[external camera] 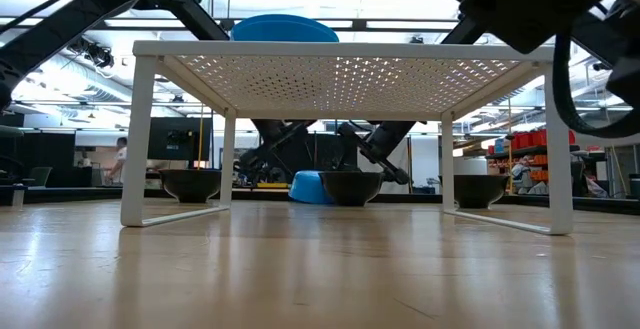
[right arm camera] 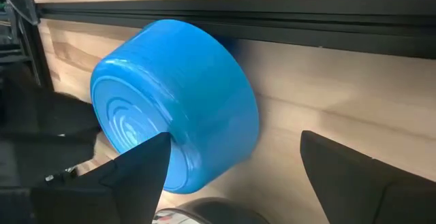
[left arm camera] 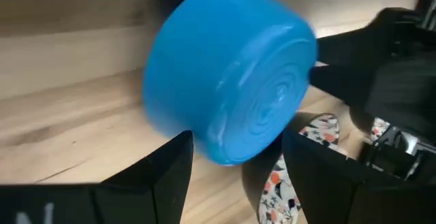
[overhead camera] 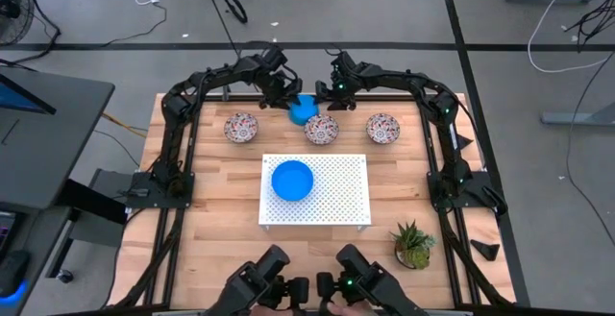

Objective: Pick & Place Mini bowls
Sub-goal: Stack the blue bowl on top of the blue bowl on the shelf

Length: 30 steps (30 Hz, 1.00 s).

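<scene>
A plain blue mini bowl (overhead camera: 304,111) lies tipped over on the table near the far edge, base toward the near side. The left gripper's open fingers (left arm camera: 235,166) flank the bowl's (left arm camera: 228,81) base end. My right gripper (overhead camera: 325,99) stands open at the bowl's other side, one finger (right arm camera: 146,163) in front of its wall (right arm camera: 197,94). A second blue mini bowl (overhead camera: 291,180) sits upright on the white perforated board (overhead camera: 341,196). Three floral mini bowls (overhead camera: 241,127), (overhead camera: 321,130), (overhead camera: 382,128) stand in a row behind the board. My left gripper has a finger on either side of the tipped bowl's base end (left arm camera: 238,146), coming slanting down from the left; I cannot tell whether it touches. My right gripper has one finger (right arm camera: 160,146) overlapping the lower wall of the bowl (right arm camera: 187,159); whether it touches cannot be told.
A small green potted plant (overhead camera: 413,244) stands at the near right. The board (external camera: 340,54) is raised on legs at mid table. The middle floral bowl (left arm camera: 300,149) is close beside the tipped blue one. A dark rail (right arm camera: 272,20) runs along the far edge.
</scene>
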Available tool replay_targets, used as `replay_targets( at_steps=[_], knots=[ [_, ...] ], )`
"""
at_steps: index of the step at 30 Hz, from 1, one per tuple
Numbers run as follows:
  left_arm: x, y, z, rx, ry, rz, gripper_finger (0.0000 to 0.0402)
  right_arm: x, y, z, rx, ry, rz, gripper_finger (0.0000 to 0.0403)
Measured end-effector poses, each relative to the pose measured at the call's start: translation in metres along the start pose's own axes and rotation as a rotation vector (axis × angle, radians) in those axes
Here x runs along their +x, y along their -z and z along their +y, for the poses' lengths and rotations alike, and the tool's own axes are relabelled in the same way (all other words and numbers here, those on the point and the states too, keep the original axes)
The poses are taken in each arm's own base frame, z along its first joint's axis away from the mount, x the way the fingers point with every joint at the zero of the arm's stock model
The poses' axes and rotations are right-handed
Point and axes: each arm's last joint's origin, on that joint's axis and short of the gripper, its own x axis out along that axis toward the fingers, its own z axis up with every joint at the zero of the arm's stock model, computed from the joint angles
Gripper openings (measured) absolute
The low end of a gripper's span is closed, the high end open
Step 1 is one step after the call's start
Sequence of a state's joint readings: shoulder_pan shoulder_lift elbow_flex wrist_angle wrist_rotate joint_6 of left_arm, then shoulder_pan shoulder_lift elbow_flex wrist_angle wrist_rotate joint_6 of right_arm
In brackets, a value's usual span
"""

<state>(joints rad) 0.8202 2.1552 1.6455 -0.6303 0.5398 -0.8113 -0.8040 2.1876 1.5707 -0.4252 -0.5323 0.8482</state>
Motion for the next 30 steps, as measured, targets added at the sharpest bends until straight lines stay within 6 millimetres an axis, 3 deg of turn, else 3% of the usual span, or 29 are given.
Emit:
replay_targets(
  at_steps=[8, 17, 30],
  knots=[
    [0.012, 0.0, 0.0, -0.02, 0.038, 0.028, 0.0234, -0.001, 0.001, -0.001, 0.012, 0.008, 0.009, 0.0327],
    [0.011, -0.01, -0.012, 0.024, 0.151, -0.05, 0.0234, -0.001, 0.002, -0.001, -0.002, 0.008, 0.02, 0.0327],
    [0.011, -0.011, -0.011, 0.019, 0.139, -0.069, 0.0234, 0.004, 0.001, 0.009, -0.032, -0.046, -0.026, 0.0327]
  ],
)
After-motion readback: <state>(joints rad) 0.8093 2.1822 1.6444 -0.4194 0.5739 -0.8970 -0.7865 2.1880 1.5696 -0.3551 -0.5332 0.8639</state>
